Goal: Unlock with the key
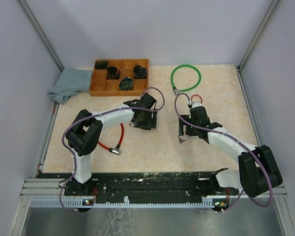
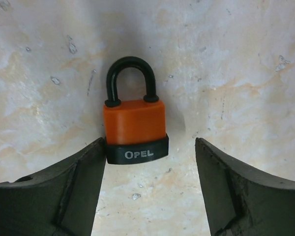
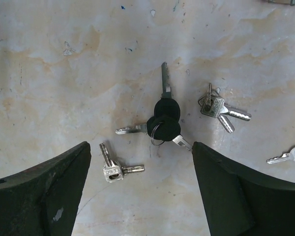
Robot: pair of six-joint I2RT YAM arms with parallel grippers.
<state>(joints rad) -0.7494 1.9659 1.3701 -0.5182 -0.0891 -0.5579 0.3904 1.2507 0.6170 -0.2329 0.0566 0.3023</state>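
Note:
An orange padlock with a black shackle and a black base marked OPEL lies flat on the table in the left wrist view. My left gripper is open just short of its base, and the left finger is at the base's corner. In the right wrist view a bunch of black-headed keys lies between and just ahead of my open right gripper. A silver key pair lies near the left finger. From above, the left gripper hides the padlock; the right gripper hovers mid-table.
More silver keys lie at the right and at the frame edge. A red cable lock lies by the left arm. A green cable lock, a wooden compartment tray and a grey cloth sit at the back.

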